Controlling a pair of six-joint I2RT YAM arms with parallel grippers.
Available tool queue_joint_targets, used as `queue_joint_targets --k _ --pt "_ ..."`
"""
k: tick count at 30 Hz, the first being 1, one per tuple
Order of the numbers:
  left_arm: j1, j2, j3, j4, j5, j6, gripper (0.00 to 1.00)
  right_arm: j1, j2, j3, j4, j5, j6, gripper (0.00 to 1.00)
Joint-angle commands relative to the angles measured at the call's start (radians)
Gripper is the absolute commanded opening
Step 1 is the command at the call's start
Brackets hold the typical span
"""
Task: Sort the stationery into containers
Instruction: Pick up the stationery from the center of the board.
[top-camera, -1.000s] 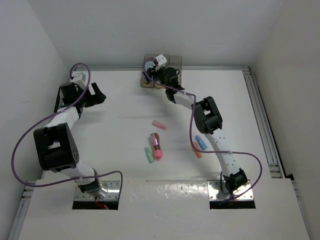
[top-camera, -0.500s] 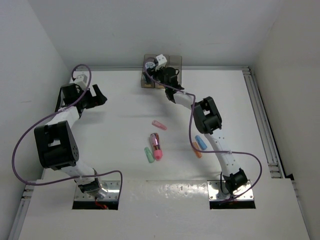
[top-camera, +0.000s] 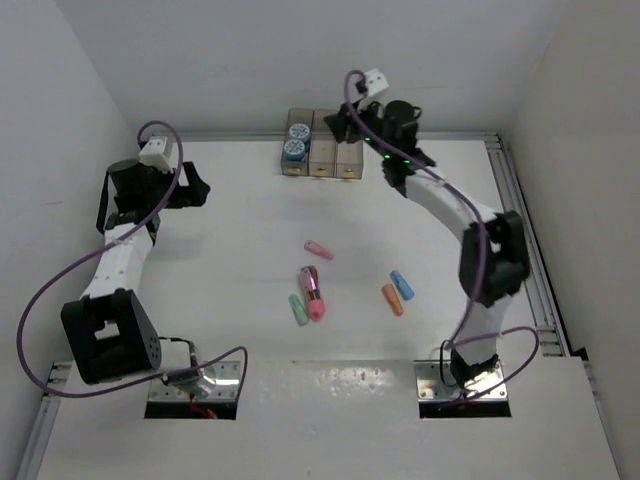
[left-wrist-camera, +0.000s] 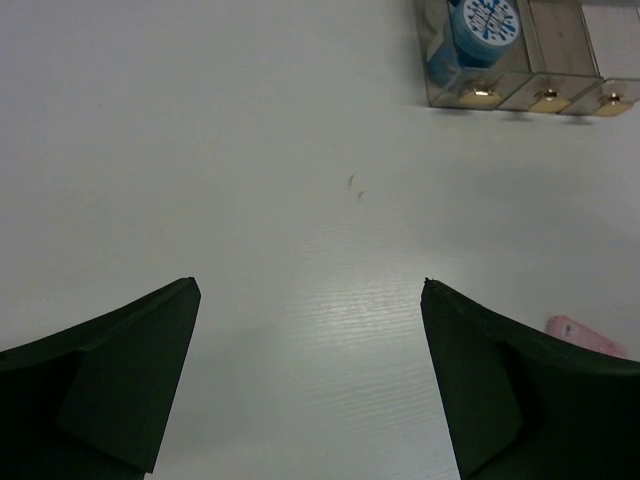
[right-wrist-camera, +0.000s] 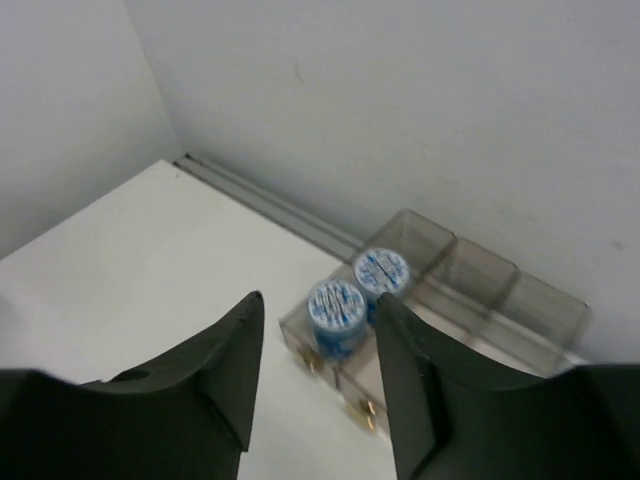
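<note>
Top external view showed both patterned cylinders in the leftmost of three bins. The capsules lay mid-table, not yet sorted. Right end effector hung released, empty, near the bins; left end effector gaped wide, empty.

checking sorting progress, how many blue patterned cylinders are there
2. Both sit in the leftmost bin: the far cylinder at its back end, the near cylinder at its front end. None seems hidden.
</note>
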Motion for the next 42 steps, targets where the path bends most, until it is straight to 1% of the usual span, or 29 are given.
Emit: queue_joint_targets --k 1,2,3,4,5,7,10,12,15,17,18,19,22,23,25,27,29,32,37,40,42 --pt "-0.049 -0.092 -0.041 -0.056 0.036 0.144 0.99 -0.09 -0.228 -0.174 -0.254 -0.118 -0.022 0.45" --pt "-0.052 -0.121 -0.052 -0.065 0.039 0.159 0.99 -0.106 -0.268 -0.214 -0.397 -0.172 -0.079 0.44" --pt "-0.055 -0.138 -0.069 -0.068 0.036 0.166 0.98 -0.112 -0.341 -0.293 -0.463 -0.184 -0.105 0.43" --pt "-0.058 -0.152 -0.098 -0.068 0.033 0.169 0.98 -0.121 -0.371 -0.331 -0.57 -0.194 -0.156 0.42" --pt "-0.058 -0.179 -0.112 -0.069 0.035 0.169 0.98 -0.123 -0.42 -0.401 -0.618 -0.213 -0.174 0.42" --pt "-0.058 -0.213 -0.156 -0.071 0.036 0.169 0.98 -0.104 -0.446 -0.484 -0.688 -0.208 -0.219 0.42" --pt "-0.057 -0.231 -0.187 -0.091 0.048 0.156 0.98 -0.045 -0.423 -0.515 -0.752 -0.195 -0.224 0.43" --pt "-0.058 -0.248 -0.196 -0.126 0.058 0.163 0.98 0.009 -0.373 -0.512 -0.759 -0.169 -0.219 0.44" --pt "-0.058 -0.293 -0.221 -0.161 0.043 0.195 0.98 0.076 -0.302 -0.503 -0.712 -0.095 -0.199 0.48" --pt "-0.058 -0.334 -0.241 -0.18 0.012 0.218 0.99 0.104 -0.264 -0.457 -0.721 -0.072 -0.133 0.5" --pt "-0.058 -0.348 -0.247 -0.188 0.006 0.225 0.99 0.117 -0.233 -0.442 -0.736 -0.076 -0.075 0.52" --pt "-0.055 -0.372 -0.258 -0.203 -0.013 0.238 0.99 0.123 -0.224 -0.428 -0.741 -0.082 -0.046 0.57" --pt "-0.055 -0.406 -0.275 -0.214 -0.034 0.248 1.0 0.155 -0.234 -0.455 -0.719 -0.118 0.065 0.68" --pt "-0.057 -0.412 -0.281 -0.217 -0.054 0.247 1.0 0.172 -0.242 -0.463 -0.715 -0.127 0.118 0.77" --pt "-0.055 -0.413 -0.285 -0.217 -0.065 0.236 1.0 0.186 -0.265 -0.478 -0.718 -0.151 0.177 0.83" --pt "-0.055 -0.409 -0.287 -0.217 -0.074 0.23 1.0 0.204 -0.277 -0.477 -0.75 -0.159 0.245 0.85" --pt "-0.055 -0.405 -0.287 -0.212 -0.077 0.216 1.0 0.233 -0.291 -0.472 -0.788 -0.139 0.272 0.85" --pt "-0.055 -0.39 -0.284 -0.198 -0.091 0.192 1.0 0.295 -0.293 -0.457 -0.833 -0.029 0.284 0.84" --pt "-0.052 -0.371 -0.285 -0.18 -0.099 0.158 1.0 0.391 -0.291 -0.53 -0.816 0.124 0.345 0.84" --pt "-0.052 -0.363 -0.294 -0.159 -0.094 0.141 1.0 0.448 -0.282 -0.566 -0.786 0.186 0.344 0.84" --pt "-0.054 -0.359 -0.29 -0.151 -0.09 0.13 1.0 0.46 -0.267 -0.57 -0.775 0.194 0.339 0.83"
